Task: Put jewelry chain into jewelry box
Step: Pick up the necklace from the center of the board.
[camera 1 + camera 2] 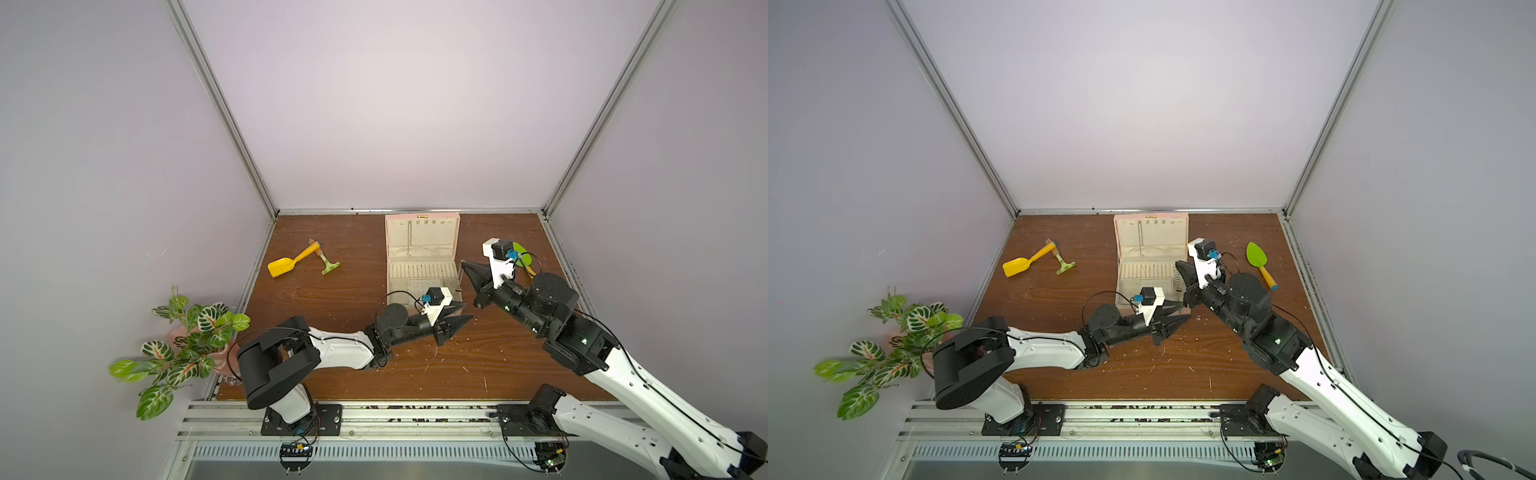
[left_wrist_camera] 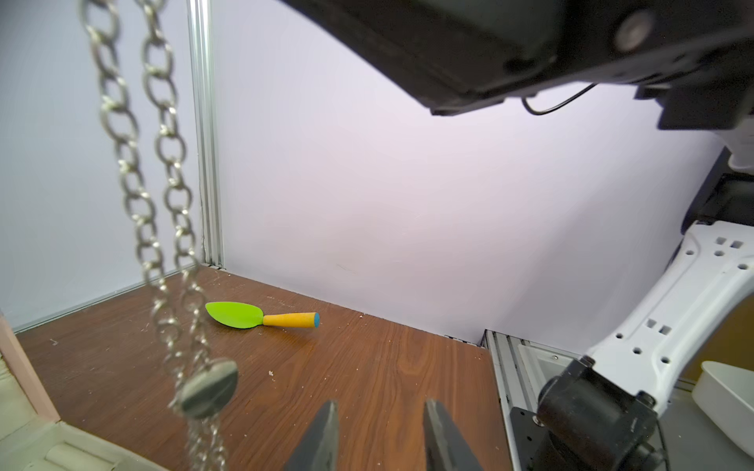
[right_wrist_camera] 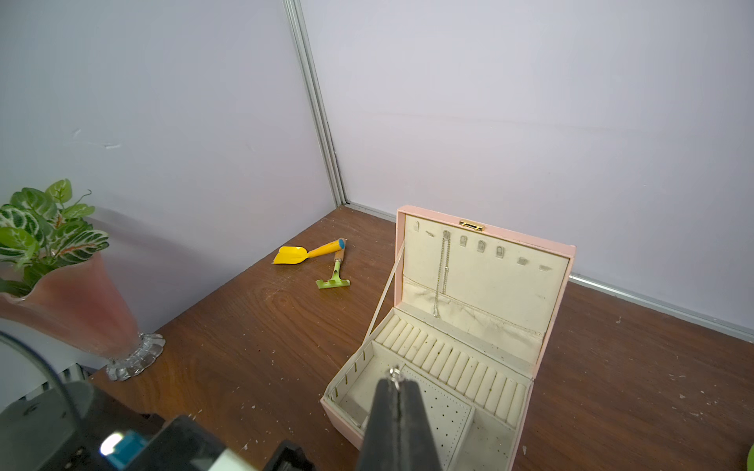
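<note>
Gripping chain (image 1: 459,280) tight in right end effector (image 1: 464,264), dangling it just beside open box (image 1: 419,216); holding left end effector (image 1: 468,311) part-open, empty.

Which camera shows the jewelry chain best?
Left wrist: the jewelry chain hangs close up, links and round piece clear. Both top views show a tiny strand below the right gripper; right wrist shows only one ring at its tips.
</note>
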Controlling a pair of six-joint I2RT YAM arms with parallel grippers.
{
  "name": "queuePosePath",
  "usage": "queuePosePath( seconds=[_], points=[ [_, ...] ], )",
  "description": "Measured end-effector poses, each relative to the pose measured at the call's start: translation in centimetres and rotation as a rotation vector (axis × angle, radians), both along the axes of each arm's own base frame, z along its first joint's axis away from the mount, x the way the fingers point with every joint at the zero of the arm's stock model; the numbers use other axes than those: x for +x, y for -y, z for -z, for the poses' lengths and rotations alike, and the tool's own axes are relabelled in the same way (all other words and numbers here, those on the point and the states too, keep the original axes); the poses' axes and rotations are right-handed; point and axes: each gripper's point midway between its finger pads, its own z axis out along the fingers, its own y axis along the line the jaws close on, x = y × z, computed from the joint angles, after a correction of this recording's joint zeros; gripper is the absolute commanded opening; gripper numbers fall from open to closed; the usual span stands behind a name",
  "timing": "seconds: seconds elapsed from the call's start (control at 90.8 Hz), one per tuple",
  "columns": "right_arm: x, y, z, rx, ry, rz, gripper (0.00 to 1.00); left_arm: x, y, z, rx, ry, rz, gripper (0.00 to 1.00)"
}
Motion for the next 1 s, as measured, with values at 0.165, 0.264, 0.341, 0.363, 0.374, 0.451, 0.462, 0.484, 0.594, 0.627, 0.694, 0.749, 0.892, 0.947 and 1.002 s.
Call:
queuePosePath(
  seconds=[0.165, 0.264, 0.341, 0.363, 0.374, 0.451, 0.462, 0.484, 0.594, 0.627, 0.694, 0.749, 0.892, 0.947, 1.002],
  points=[
    [-0.2, 0.1, -0.3, 0.009, 0.004, -0.001, 0.00, 0.7, 0.9, 0.4, 0.006, -0.005, -0.005, 0.40],
    [-0.3, 0.2, -0.4, 0.016, 0.005, -0.004, 0.00, 0.9, 1.0, 1.1, 0.019, -0.015, -0.010, 0.41],
    [-0.3, 0.1, -0.4, 0.017, 0.004, -0.007, 0.00, 1.2, 1.0, 1.6, 0.026, -0.026, -0.014, 0.42],
    [-0.3, 0.1, -0.4, 0.017, 0.004, -0.007, 0.00, 1.2, 1.0, 1.7, 0.027, -0.028, -0.016, 0.43],
    [-0.3, 0.1, -0.4, 0.017, 0.003, -0.007, 0.00, 1.2, 1.0, 1.7, 0.028, -0.030, -0.015, 0.43],
    [-0.4, 0.1, -0.4, 0.018, 0.003, -0.011, 0.00, 1.5, 0.9, 1.7, 0.024, -0.037, -0.020, 0.45],
    [-0.4, 0.1, -0.4, 0.018, 0.003, -0.012, 0.00, 1.5, 0.8, 1.7, 0.024, -0.037, -0.020, 0.45],
    [-0.4, 0.0, -0.4, 0.018, 0.003, -0.014, 0.00, 1.6, 0.8, 1.7, 0.024, -0.039, -0.021, 0.46],
    [-0.6, -0.2, -0.4, 0.019, 0.002, -0.029, 0.00, 2.0, 0.6, 1.7, 0.021, -0.042, -0.027, 0.48],
    [-0.6, -0.2, -0.4, 0.019, 0.001, -0.031, 0.00, 2.1, 0.5, 1.6, 0.019, -0.043, -0.030, 0.48],
    [-0.6, -0.2, -0.4, 0.019, 0.001, -0.033, 0.00, 2.3, 0.4, 1.5, 0.014, -0.043, -0.036, 0.48],
    [-0.6, -0.3, -0.4, 0.019, 0.001, -0.035, 0.00, 2.5, 0.3, 1.4, 0.010, -0.042, -0.040, 0.48],
    [-0.7, -0.3, -0.2, 0.015, -0.004, -0.039, 0.00, 2.6, 0.1, 1.0, 0.000, -0.037, -0.042, 0.48],
    [-0.7, -0.3, -0.2, 0.014, -0.007, -0.041, 0.00, 2.6, 0.0, 0.6, -0.008, -0.032, -0.044, 0.48],
    [-0.8, -0.4, -0.1, 0.013, -0.009, -0.045, 0.00, 2.7, -0.2, 0.2, -0.019, -0.026, -0.048, 0.48]
  ],
)
